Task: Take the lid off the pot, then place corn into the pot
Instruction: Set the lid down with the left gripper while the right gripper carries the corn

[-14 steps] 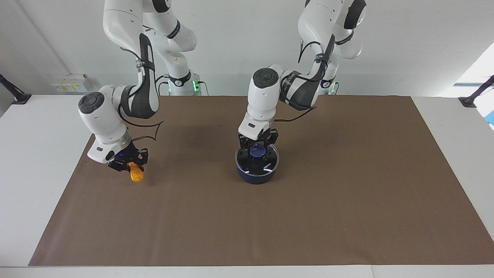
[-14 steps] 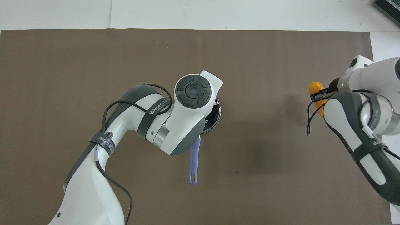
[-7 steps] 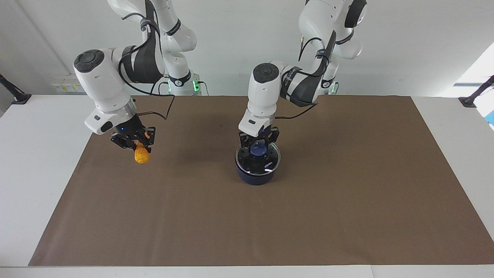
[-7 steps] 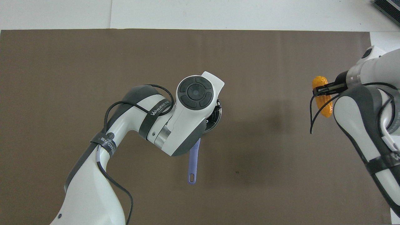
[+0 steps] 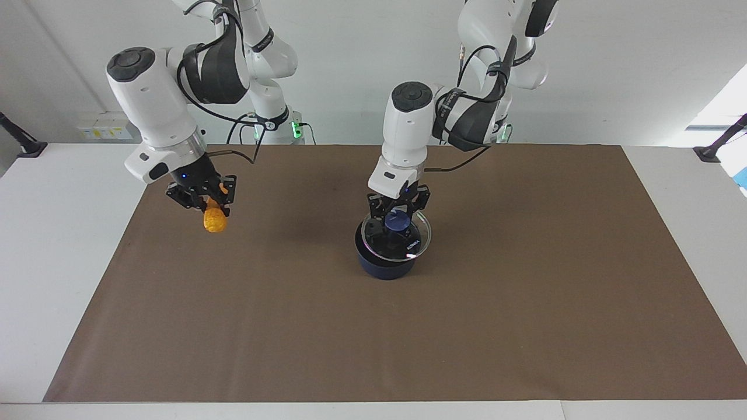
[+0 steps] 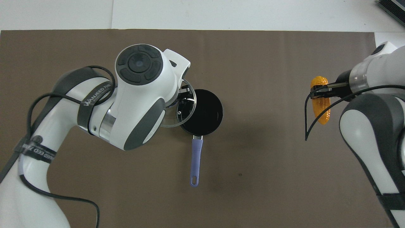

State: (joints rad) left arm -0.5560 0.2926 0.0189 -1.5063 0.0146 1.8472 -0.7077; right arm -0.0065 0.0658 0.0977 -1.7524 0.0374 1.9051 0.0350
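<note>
I find the lid [image 5: 397, 235] lifted clear of the pot [image 5: 382, 263], held by its blue knob [image 5: 396, 221] in the left gripper [image 5: 397, 213], whose jaws are clamped on it. The pot stands mid-mat [image 5: 525, 291], its handle [image 6: 196, 158] pointing toward the robots. The corn [image 5: 214, 219] hangs clamped in the right gripper [image 5: 205, 201], over the mat toward the right arm's end of the table.
</note>
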